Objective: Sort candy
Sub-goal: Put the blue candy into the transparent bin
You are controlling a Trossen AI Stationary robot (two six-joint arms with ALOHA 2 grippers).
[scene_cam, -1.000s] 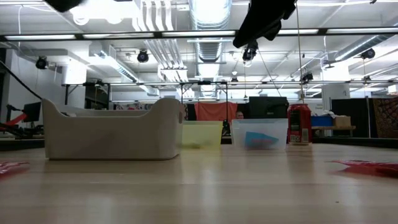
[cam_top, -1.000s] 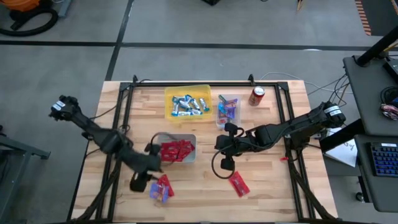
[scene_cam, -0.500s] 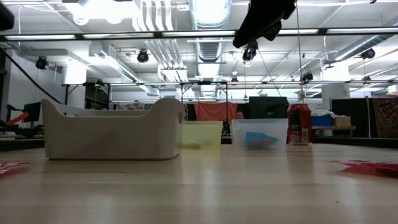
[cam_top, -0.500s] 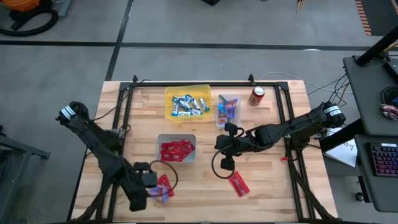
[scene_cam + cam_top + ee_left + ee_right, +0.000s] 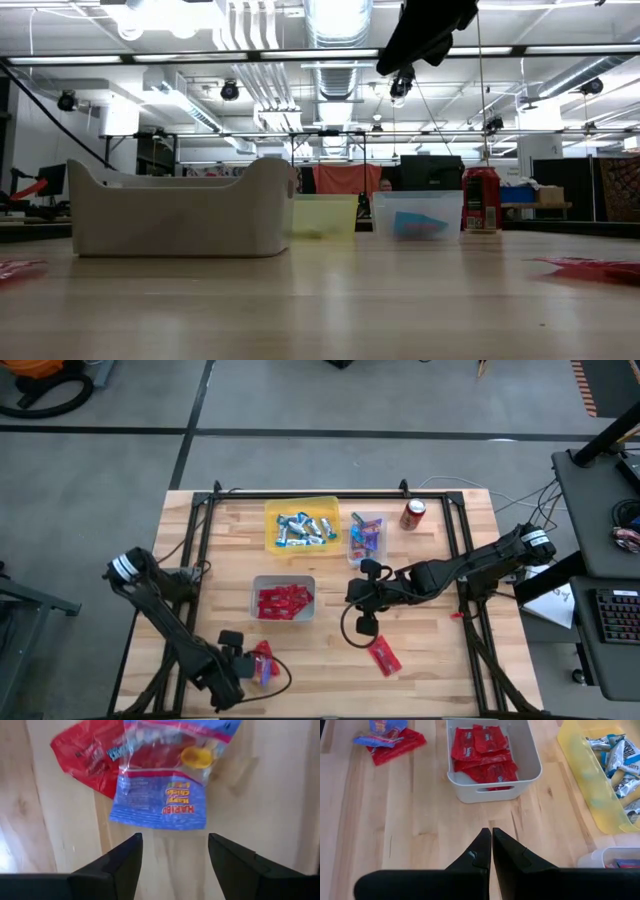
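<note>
Both arms are dark, slender and jointed, each with a white band near its outer end and a thin black cable looping beside the wrist. The left hand [image 5: 172, 865] has two broad, matte black fingers; the right hand [image 5: 491, 851] has tapering, angular ones.

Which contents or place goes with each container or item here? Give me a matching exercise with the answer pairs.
Column 1:
1. yellow bin
2. white bin
3. clear bin
4. soda can

Column 2:
A. holds red packets
B. stands on the table beside the clear bin
C. holds blue-and-silver mini bars
D. holds purple-blue packets

Pairs: 1-C, 2-A, 3-D, 4-B
</note>
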